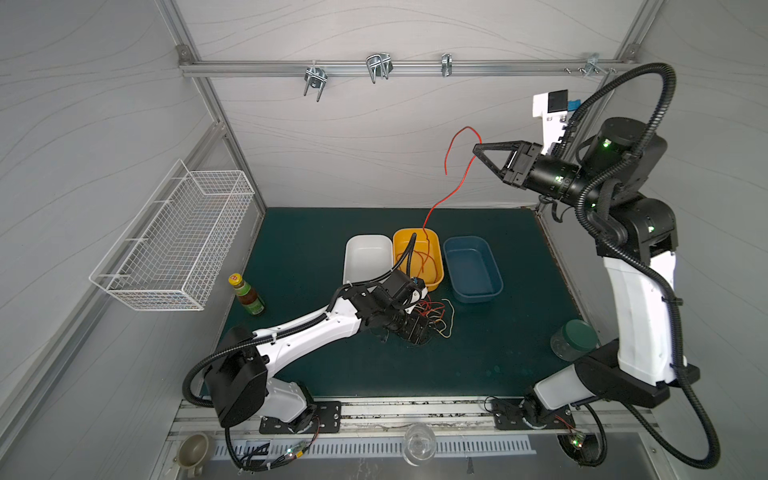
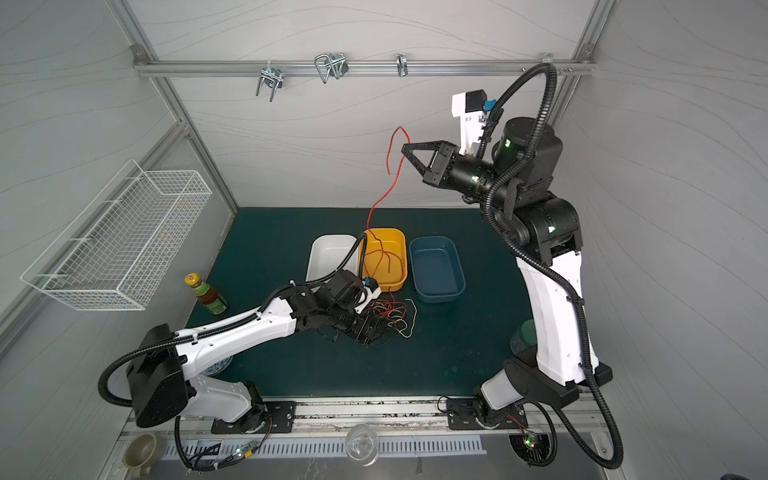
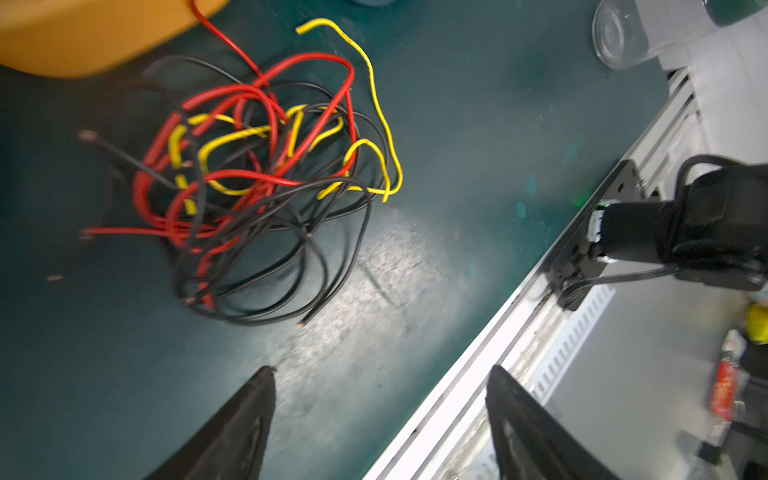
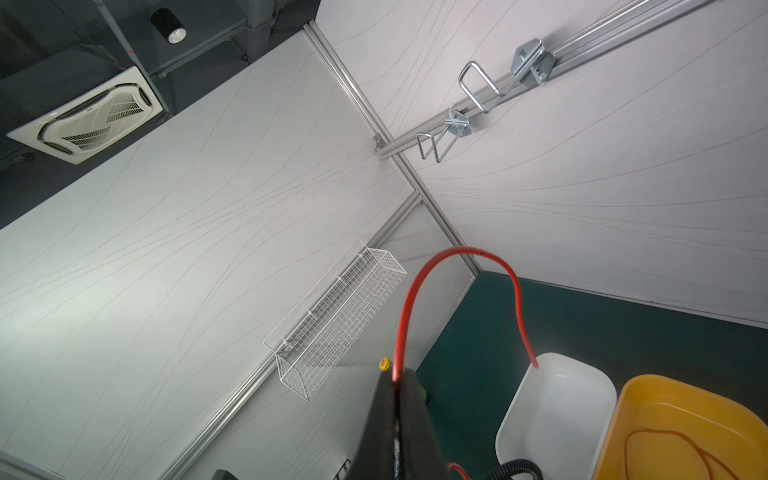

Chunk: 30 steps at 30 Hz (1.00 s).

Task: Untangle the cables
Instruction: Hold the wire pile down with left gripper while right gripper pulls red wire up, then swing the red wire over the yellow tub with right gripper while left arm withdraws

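In both top views the right gripper (image 1: 477, 147), jaws pinched on a thin glossy red cable (image 1: 456, 188), holds it high, prob. to draw it free, tail trailing into the smooth orange-yellow plastic tub (image 1: 405, 231); left wrist: left gripper (image 3: 382, 370), jaws wide & empty, near the springy red/black/yellow wire tangle (image 3: 257, 178) on the matte green worktop (image 3: 457, 124); right wrist: cable arcs stiffly from the closed tips.

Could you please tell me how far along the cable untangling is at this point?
Done: part of one red cable lies in the yellow tray; the white tray and blue tray are empty. In hand: the right gripper, jaws shut, holds that cable high. Left: the tangle of red, black and yellow cables on the mat, with the left gripper open next to it.
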{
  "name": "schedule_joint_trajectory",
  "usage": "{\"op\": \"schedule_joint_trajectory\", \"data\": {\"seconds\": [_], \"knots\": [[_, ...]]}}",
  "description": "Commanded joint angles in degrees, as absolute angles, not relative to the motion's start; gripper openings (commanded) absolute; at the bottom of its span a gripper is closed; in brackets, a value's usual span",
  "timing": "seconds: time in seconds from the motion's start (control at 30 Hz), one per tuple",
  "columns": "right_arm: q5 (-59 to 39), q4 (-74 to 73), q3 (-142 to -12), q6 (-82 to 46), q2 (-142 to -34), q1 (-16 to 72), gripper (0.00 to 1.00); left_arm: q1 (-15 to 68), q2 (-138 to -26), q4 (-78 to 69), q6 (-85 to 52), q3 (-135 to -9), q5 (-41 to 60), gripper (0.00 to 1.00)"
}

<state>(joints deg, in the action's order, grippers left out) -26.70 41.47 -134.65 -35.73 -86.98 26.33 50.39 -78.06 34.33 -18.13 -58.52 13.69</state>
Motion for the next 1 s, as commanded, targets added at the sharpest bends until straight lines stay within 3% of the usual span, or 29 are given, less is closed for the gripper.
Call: {"op": "schedule_joint_trajectory", "data": {"seconds": [0.0,0.3,0.57,0.8,0.97], "knots": [[-29.0,38.7,-134.6,-36.3,-87.1,25.1,0.0,50.5,-73.5,40.9,-14.5,-63.0,8.7,0.85],[-29.4,37.2,-134.4,-36.1,-91.0,23.2,0.0,50.6,-55.3,44.0,-13.3,-55.1,6.1,0.87],[-22.9,38.5,-135.2,-32.8,-94.6,22.2,0.0,50.5,-39.8,41.0,-15.1,-48.1,6.1,0.92],[-16.5,39.4,-137.2,-34.9,-96.5,17.4,0.0,50.5,-38.4,39.8,-14.6,-46.5,3.5,0.94],[-17.7,38.7,-136.0,-37.5,-97.0,14.9,0.0,50.6,-39.6,39.9,-14.4,-46.7,2.0,0.94]]}}
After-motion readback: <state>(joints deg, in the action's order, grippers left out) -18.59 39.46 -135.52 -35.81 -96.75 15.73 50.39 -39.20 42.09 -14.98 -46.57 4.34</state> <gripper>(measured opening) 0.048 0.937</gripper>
